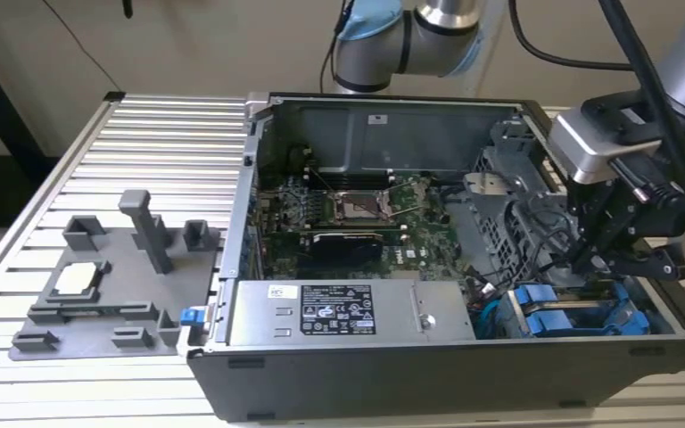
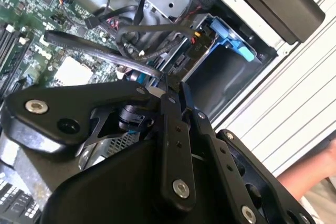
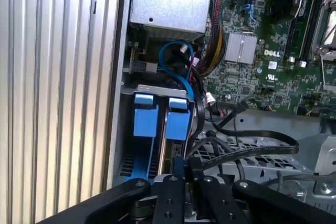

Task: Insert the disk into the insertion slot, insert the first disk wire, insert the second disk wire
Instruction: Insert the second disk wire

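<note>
My gripper (image 1: 581,261) reaches down into the open computer case at the exterior view's right, just above the drive cage. Its fingers (image 2: 167,88) are shut on the end of a flat black disk wire (image 2: 100,51), which curves away over the perforated metal (image 3: 252,139). The disk stands in the insertion slot (image 3: 157,91), with its blue bracket (image 3: 177,121) showing beside a second blue bracket (image 3: 145,115); its silver face is hidden. In the first wrist view the gripper (image 3: 181,163) sits right at the disk's edge. Both blue brackets (image 1: 553,316) lie below the fingers.
The labelled power-supply box (image 1: 342,312) lies along the case's front, with the green motherboard (image 1: 355,209) behind it. A bundle of black and coloured cables (image 3: 210,51) crowds the cage. A grey fixture (image 1: 104,285) rests on the ribbed aluminium table (image 1: 164,143). A person's hand (image 2: 317,169) is near the case.
</note>
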### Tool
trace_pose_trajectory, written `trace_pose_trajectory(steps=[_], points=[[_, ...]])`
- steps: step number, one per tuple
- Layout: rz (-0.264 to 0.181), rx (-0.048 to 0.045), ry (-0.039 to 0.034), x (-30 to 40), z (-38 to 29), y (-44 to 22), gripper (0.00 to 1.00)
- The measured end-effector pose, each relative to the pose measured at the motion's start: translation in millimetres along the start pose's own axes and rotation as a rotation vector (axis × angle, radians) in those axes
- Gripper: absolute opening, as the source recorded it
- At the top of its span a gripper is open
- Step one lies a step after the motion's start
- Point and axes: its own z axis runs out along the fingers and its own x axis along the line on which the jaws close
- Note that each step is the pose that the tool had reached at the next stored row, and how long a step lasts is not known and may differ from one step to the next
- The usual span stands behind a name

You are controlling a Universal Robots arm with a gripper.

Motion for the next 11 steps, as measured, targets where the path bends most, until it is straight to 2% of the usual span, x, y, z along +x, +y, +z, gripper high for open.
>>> trace_pose_trajectory(steps=[4, 7, 9, 11], points=[[0.003, -0.0351, -0.0043, 1.1, 0.8, -7.9, 0.16], [0.005, -0.0570, -0.0068, 1.9, 1.3, -13.5, 0.16], [0.006, -0.0668, -0.0080, 2.4, 1.6, -16.6, 0.16], [0.013, -0.0689, -0.0078, 2.4, 1.8, -17.1, 0.16]])
